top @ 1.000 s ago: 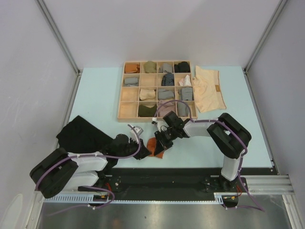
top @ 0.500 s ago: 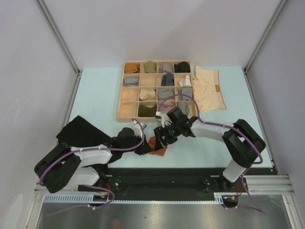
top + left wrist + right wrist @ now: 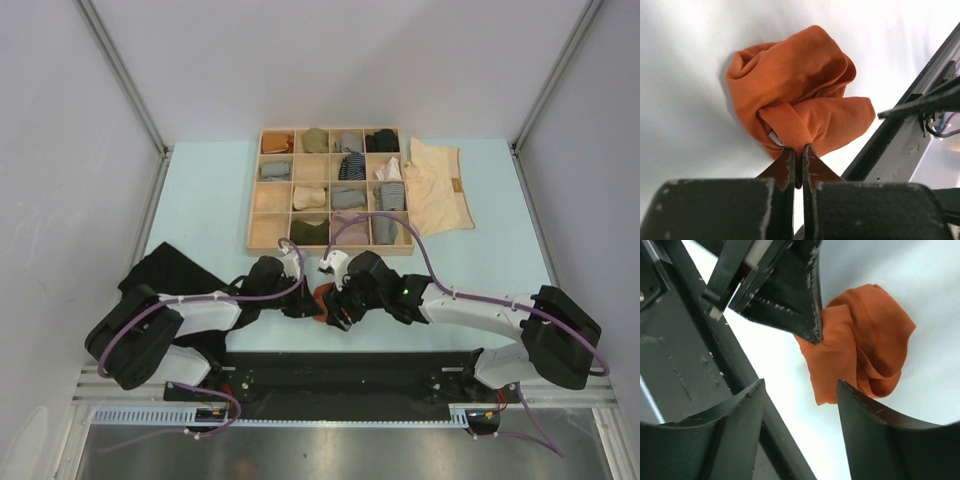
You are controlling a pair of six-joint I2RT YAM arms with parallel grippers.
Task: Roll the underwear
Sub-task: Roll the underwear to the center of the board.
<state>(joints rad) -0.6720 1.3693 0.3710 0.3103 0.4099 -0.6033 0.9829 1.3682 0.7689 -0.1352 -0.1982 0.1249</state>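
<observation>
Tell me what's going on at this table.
The left gripper is pinched shut on the bunched rust-orange underwear near the front edge of the table. The right gripper hangs open right beside it, holding nothing. The black underwear on the left and the cream underwear beside the wooden tray lie unrolled.

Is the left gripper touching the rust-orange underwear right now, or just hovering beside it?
Touching. The left wrist view shows the left gripper shut, its tips pinching a fold of the rust-orange underwear with cloth caught between them.
</observation>
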